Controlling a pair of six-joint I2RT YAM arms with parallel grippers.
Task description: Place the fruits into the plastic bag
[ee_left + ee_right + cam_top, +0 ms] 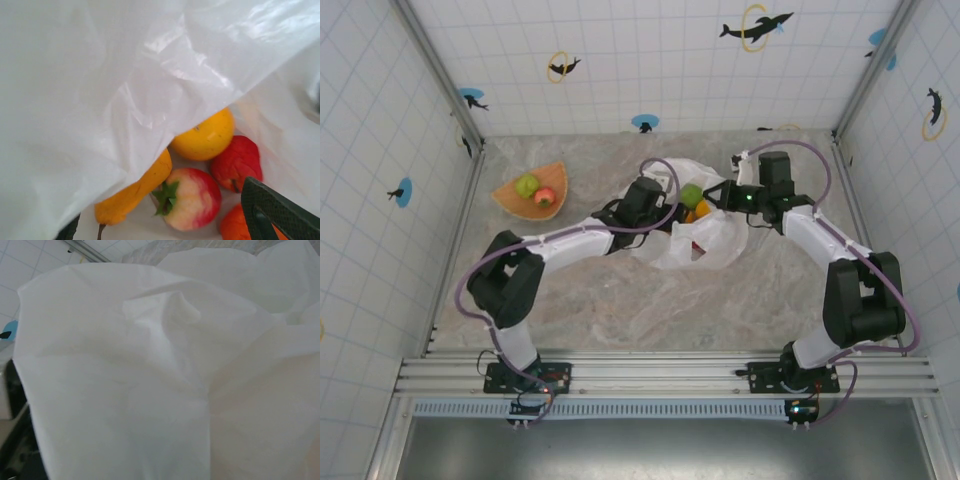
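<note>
White, translucent film makes up the plastic bag point(720, 235), which we see crumpled at the centre of the marbled table point(620, 300). The left gripper point(660, 213) reaches into its mouth from the left. In the left wrist view its dark fingers point(275, 212) stand wide apart at the lower corners and clasp nothing. Below them, several of the fruits point(195, 185) lie together on the bag's floor. We note a yellow round fruit point(205, 135) and a red fruit point(237, 162) touching it. Beside these lie a red-and-cream fruit point(190, 202) with a green leaf and a long yellow-orange fruit point(132, 195), partly under a fold of film. An orange fruit point(230, 227) sits partly behind one finger. From above, a green fruit point(691, 194) sits at the bag's mouth, between the two grippers. The right gripper point(725, 196) is closed on the bag's right rim and holds the film raised. Outside the bag, a second green fruit point(527, 184) and a reddish fruit point(545, 197) rest side by side in the orange-tan tray point(515, 205). The tray stands at the far left, well apart from the bag.
</note>
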